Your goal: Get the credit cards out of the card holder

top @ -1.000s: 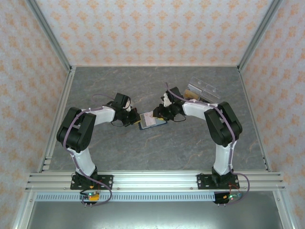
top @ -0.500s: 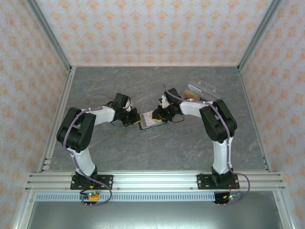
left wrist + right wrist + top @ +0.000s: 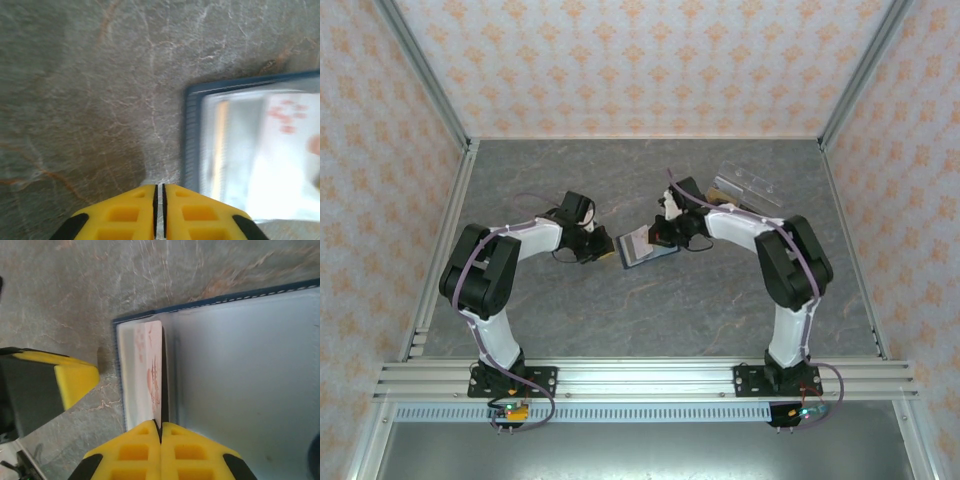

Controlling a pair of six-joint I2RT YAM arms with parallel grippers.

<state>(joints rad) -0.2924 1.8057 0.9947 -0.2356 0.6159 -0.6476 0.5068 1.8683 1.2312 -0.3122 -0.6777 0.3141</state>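
Observation:
The card holder [image 3: 661,254] lies open on the table's middle, navy outside and blue-grey inside [image 3: 240,365]. A pale credit card [image 3: 146,370] with red marks sticks out of its left pocket, and my right gripper [image 3: 161,429] is shut on that card's near edge. In the top view the right gripper [image 3: 659,237] sits over the holder's far edge. My left gripper [image 3: 159,192] hovers just left of the holder's navy edge [image 3: 192,135], its jaws a narrow slit apart with nothing between them. From above, the left gripper [image 3: 604,252] stands beside the holder.
A clear plastic box [image 3: 745,188] sits at the back right, behind the right arm. Bare grey stone-patterned tabletop [image 3: 650,320] stretches in front of the holder. Patterned walls close in the left, back and right sides.
The right gripper closed on the card. The left gripper let go of the holder's left edge and its jaws parted slightly. The holder shifted a little to the right and away.

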